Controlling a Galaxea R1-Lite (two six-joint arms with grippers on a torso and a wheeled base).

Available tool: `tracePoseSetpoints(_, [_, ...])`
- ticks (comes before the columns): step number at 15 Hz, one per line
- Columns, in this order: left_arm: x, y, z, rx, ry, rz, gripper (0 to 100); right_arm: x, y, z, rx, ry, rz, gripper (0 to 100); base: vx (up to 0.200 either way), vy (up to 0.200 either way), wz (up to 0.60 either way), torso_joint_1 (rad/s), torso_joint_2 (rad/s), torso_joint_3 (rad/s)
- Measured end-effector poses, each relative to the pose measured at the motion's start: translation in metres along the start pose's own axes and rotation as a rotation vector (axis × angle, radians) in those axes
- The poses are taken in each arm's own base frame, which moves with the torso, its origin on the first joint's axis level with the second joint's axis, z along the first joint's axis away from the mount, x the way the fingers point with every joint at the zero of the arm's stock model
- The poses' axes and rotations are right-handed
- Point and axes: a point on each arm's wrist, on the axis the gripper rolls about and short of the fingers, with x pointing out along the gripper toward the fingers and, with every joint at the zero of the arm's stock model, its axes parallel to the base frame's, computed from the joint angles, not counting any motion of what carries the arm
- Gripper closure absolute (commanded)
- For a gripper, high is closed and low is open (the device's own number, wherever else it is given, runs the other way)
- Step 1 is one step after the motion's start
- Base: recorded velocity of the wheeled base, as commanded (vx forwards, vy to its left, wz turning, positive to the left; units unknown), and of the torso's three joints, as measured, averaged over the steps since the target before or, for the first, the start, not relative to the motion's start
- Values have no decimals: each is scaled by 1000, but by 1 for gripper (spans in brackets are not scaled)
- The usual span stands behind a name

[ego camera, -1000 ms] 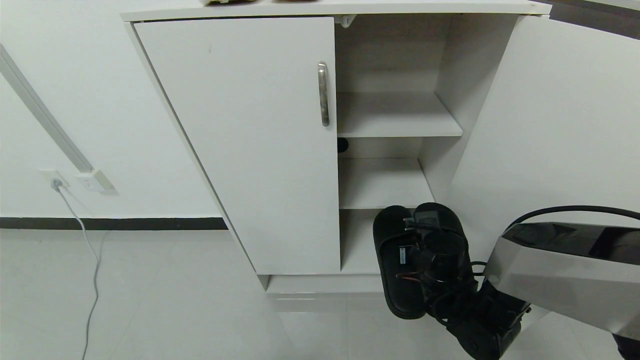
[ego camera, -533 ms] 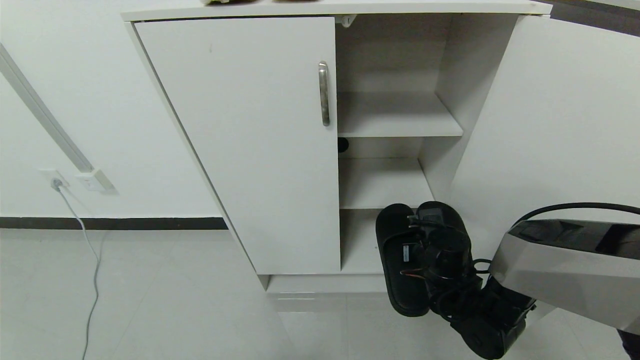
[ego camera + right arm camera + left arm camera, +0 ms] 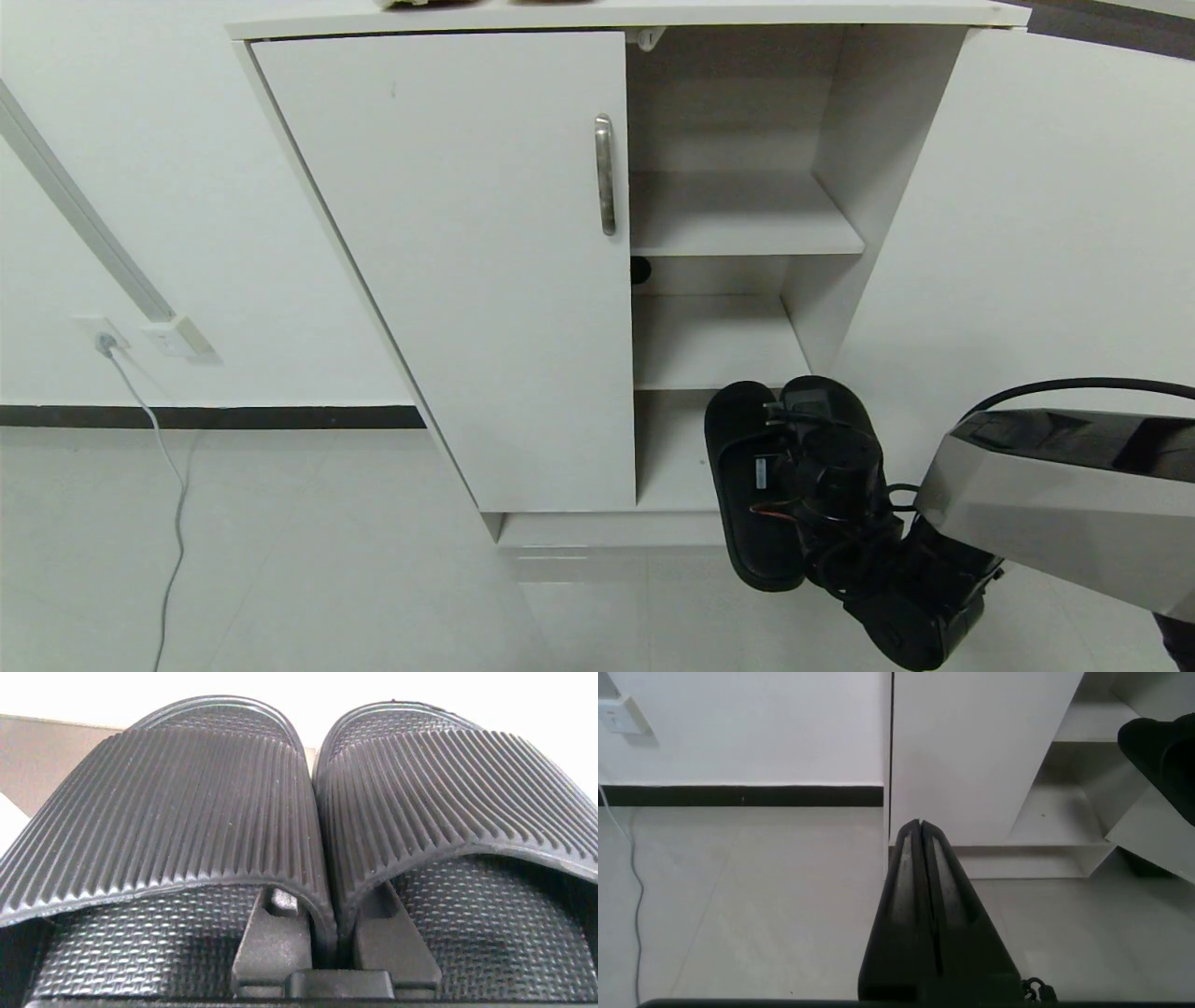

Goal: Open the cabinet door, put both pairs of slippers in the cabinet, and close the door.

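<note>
Grey cable (image 3: 180, 504) trails from wall socket (image 3: 99, 332).

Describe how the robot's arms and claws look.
Right arm: angular silver-grey shell with a glossy black top panel, a black cable looping above it, a black wrist wrapped in cables. Left claw: two long black fingers tapering to narrow tips.

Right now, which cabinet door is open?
The right door, swung wide, baring the shelves; the left door, with the metal handle, is shut.

Head view looks down on the cabinet (image 3: 448, 280) from close. The low left wrist view shares its bottom shelf (image 3: 1055, 826). Right wrist view hugs the slippers (image 3: 215, 803).
</note>
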Motion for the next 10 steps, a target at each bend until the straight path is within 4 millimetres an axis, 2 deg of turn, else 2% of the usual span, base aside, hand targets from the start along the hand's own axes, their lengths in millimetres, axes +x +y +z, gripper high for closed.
tracePoseSetpoints(6, [0, 0, 0, 2, 0, 0, 100, -1, 1, 1, 6, -5, 4, 100, 0, 0, 0, 0, 0, 0])
tracePoseSetpoints(10, [0, 0, 0, 3, 0, 0, 100, -6, 16, 7, 28, -25, 42, 100, 0, 0, 0, 0, 0, 0])
